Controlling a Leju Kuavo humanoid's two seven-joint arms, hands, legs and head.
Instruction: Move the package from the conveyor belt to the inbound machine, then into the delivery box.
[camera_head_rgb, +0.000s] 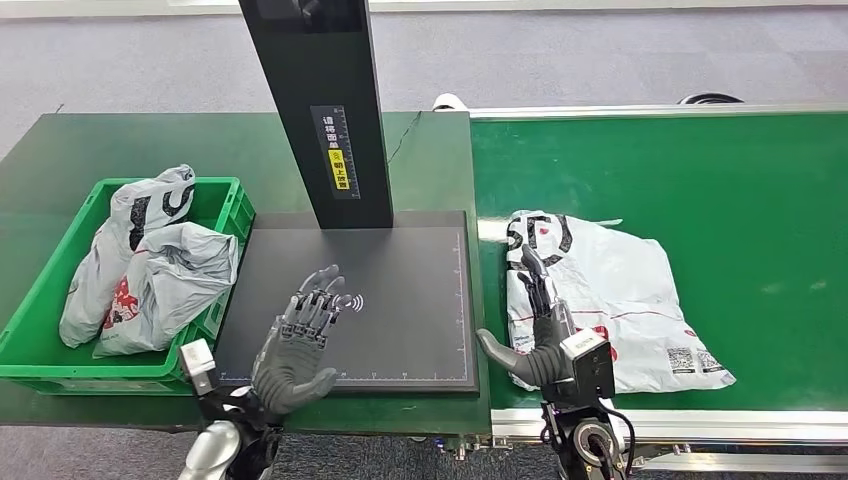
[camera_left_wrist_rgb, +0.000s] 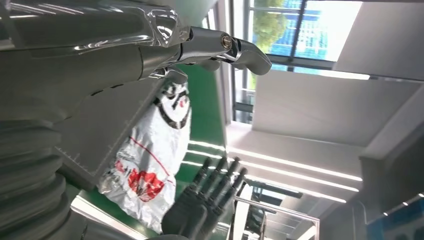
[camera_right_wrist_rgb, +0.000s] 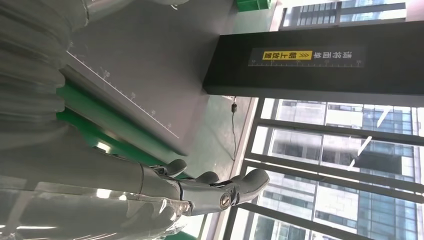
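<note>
Left hand (camera_head_rgb: 300, 350): fingers spread, empty, hovering over dark flat scanner platform (camera_head_rgb: 400, 300), likely waiting to receive. Right hand (camera_head_rgb: 540, 335): fingers extended, empty, raised above white crumpled plastic mail package (camera_head_rgb: 620, 300) lying on green conveyor belt (camera_head_rgb: 720, 180), apparently preparing a grasp.

Grey floor (camera_head_rgb: 600, 55) runs along 12 o'clock beyond green surface (camera_head_rgb: 90, 150). Tall windows (camera_right_wrist_rgb: 345, 165) show office blocks in daylight. White ceiling panels (camera_left_wrist_rgb: 320, 100), bright strip lights (camera_left_wrist_rgb: 280, 160).
</note>
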